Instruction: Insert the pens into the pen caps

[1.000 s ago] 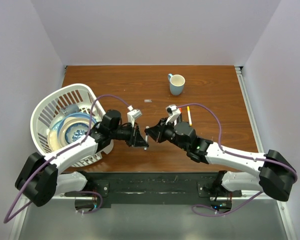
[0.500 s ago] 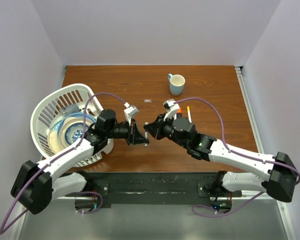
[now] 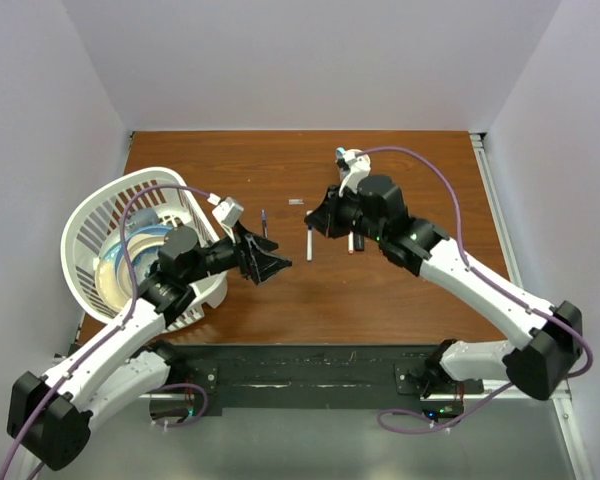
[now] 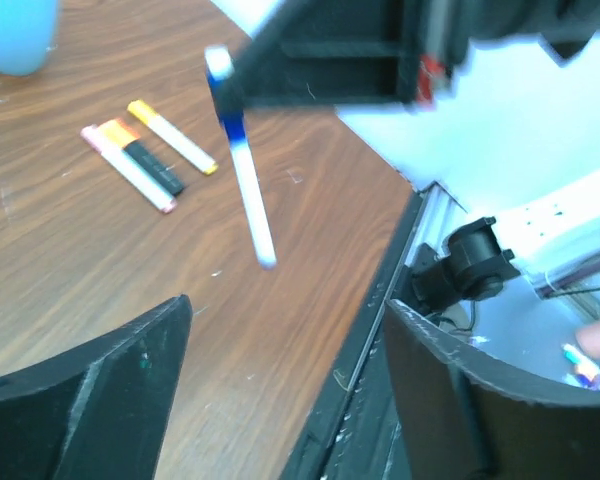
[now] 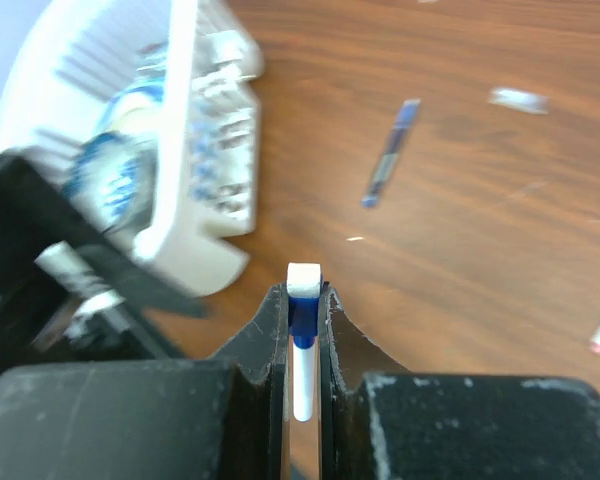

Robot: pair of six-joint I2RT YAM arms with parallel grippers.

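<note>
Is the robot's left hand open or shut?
Open. The left hand has its black fingers wide apart, gripping nothing. The right hand pinches the white pen.

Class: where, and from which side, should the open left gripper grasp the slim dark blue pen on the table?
Mid-barrel of the slim dark blue pen, from straight above, fingers across its length: it lies flat on the brown wooden table, bare wood either side.

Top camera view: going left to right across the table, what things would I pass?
Basket → dark pen → small clear piece → white pen.
</note>
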